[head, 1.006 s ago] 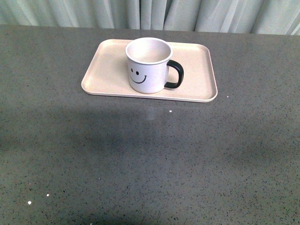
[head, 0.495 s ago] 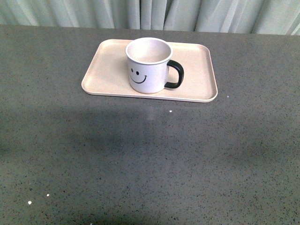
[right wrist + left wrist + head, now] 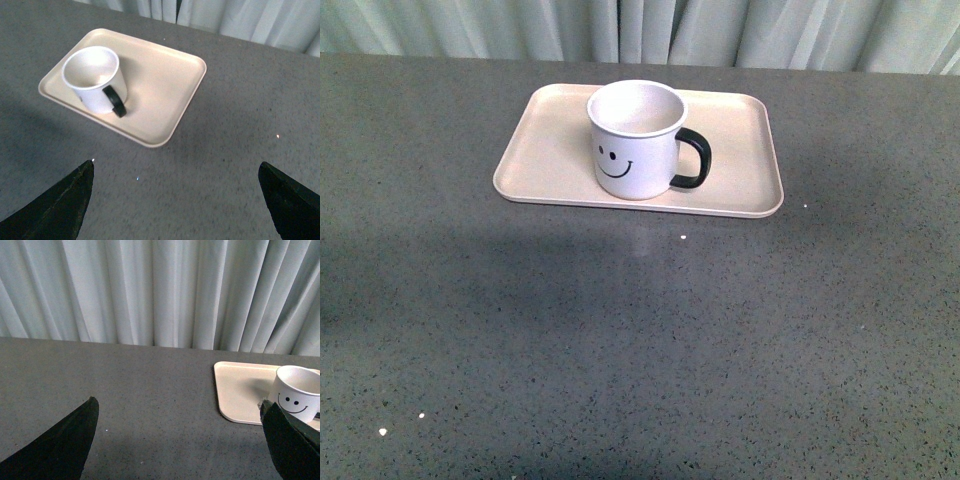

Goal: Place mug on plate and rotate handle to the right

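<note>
Standing upright on a pale pink plate [image 3: 550,150], a white mug [image 3: 636,140] faces the front camera with its black smiley face [image 3: 613,163] turned toward 6 o'clock. The mug sits near the middle of the plate, a little closer to the plate's 6 o'clock edge, and its mouth is open to the top with nothing visible inside. Its glossy black handle [image 3: 695,160] sticks out toward 3 o'clock. The plate is a rectangle with rounded corners and a low rim, its long sides running from 9 o'clock to 3 o'clock. It lies flat on a dark grey speckled table [image 3: 620,350], toward the table's 12 o'clock side. A pale pleated curtain [image 3: 640,30] hangs behind the table's far edge. A few tiny white specks [image 3: 682,237] dot the table surface on the 6 o'clock side of the plate.

Neither arm appears in the front view. In the left wrist view, the left gripper [image 3: 177,401] hangs above bare table with its two dark fingers [image 3: 65,445] spread wide, holding nothing; the mug and a corner of the plate show beside one fingertip. In the right wrist view, the right gripper [image 3: 176,164] looks down from above, its jaws likewise wide apart and empty, well clear of the plate and mug.
</note>
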`<state>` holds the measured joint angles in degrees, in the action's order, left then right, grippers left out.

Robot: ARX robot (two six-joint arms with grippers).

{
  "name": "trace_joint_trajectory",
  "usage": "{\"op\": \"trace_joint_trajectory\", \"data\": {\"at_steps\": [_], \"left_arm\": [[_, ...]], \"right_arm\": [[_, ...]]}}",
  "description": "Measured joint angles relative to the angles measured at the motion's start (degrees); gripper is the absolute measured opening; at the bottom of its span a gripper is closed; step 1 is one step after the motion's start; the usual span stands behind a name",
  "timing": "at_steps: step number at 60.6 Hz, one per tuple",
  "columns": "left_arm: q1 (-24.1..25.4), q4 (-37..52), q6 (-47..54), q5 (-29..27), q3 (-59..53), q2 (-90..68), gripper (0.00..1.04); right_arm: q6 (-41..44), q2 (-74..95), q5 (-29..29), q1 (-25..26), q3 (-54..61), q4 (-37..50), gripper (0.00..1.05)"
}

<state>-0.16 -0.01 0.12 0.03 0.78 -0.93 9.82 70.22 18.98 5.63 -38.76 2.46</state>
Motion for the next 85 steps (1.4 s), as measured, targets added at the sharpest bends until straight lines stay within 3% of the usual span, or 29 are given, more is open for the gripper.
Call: {"op": "trace_joint_trajectory", "data": {"at_steps": [8,20,27,42,85], "left_arm": [[0.0,0.0,0.0,-0.02,0.0,0.0,0.95],[0.0,0.0,0.0,-0.02,0.0,0.0,0.95],[0.0,0.0,0.0,-0.02,0.0,0.0,0.95],[0.0,0.0,0.0,-0.02,0.0,0.0,0.95],[0.0,0.0,0.0,-0.02,0.0,0.0,0.95]], "right_arm": [[-2.36,13.31,-4.11,-5.11,-10.32,0.44,0.96],[-11.45,34.82,-7.13,-13.25,-34.73,-9.11,0.96],[-15.06,41.2,-9.16,-15.37,-41.77,-11.82,0.96],[-19.28,48.37,-10.73,-17.97,-45.97,-14.6,0.96],[-20.41,57.72,-12.94,-21.0,-57.48,-20.65,0.95]]}}
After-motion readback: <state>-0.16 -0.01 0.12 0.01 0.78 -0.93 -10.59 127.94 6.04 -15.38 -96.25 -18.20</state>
